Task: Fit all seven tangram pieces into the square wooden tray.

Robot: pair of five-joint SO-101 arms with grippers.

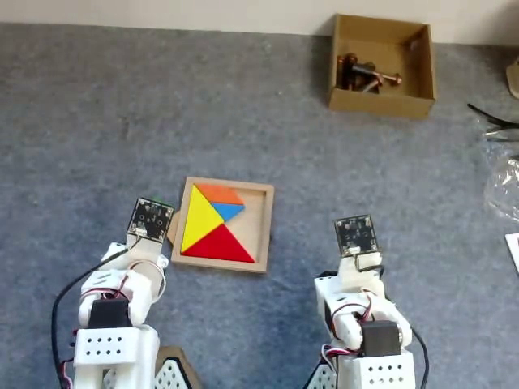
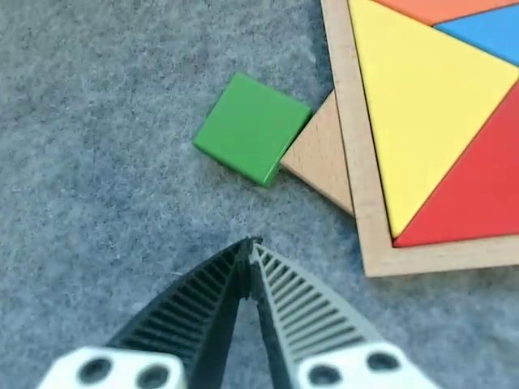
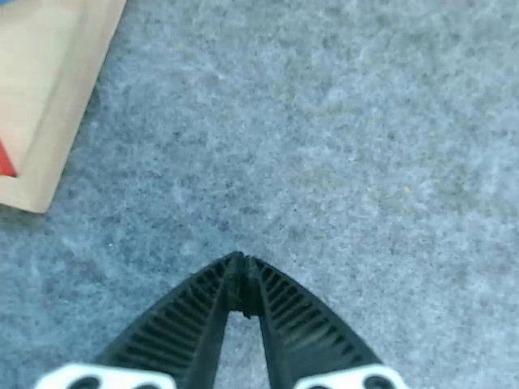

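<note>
High view: the table is covered edge to edge in a grey felt-like mat [image 1: 122,105], with a pale strip [image 1: 162,12] along the far side. An open cardboard box [image 1: 381,96] stands at the far right and holds copper-coloured metal parts [image 1: 365,74]. A clear plastic bag [image 1: 504,188] lies at the right edge. The square wooden tray [image 1: 269,227] sits near the centre, between the two arms and closer to the left one. In it lie a yellow triangle [image 1: 199,223], a red triangle [image 1: 220,243], an orange piece [image 1: 219,193] and a blue triangle [image 1: 229,211]; the tray's right side shows bare wood.

Left wrist view: the left gripper [image 2: 250,243] hangs over the mat with its fingertips together, holding nothing. A green square [image 2: 251,127] lies on the mat outside the tray, touching a plain wooden triangle [image 2: 322,158] that rests against the tray's outer rim.

Right wrist view: the right gripper [image 3: 242,263] is closed at the tips and holds nothing, above bare mat, well apart from a tray corner.
</note>
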